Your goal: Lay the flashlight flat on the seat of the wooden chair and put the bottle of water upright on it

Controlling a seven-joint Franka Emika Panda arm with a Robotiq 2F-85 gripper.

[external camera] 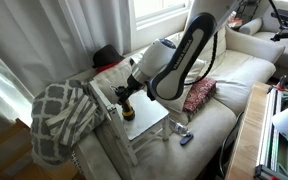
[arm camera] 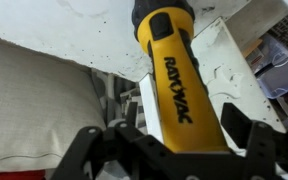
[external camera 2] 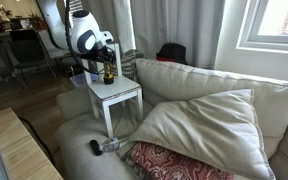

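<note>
Yellow cylindrical plastic flashlight [arm camera: 174, 75] stands upright on pale wooden chair seat [external camera: 150, 123], straddled by the black gripper [arm camera: 169, 132]. The jaws do not clamp it yet.

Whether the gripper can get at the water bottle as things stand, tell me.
Likely yes, but not straight away. The gripper straddles the flashlight on the chair seat, so it is busy. The bottle lies on the sofa beside the chair, with nothing on top of it.
</note>
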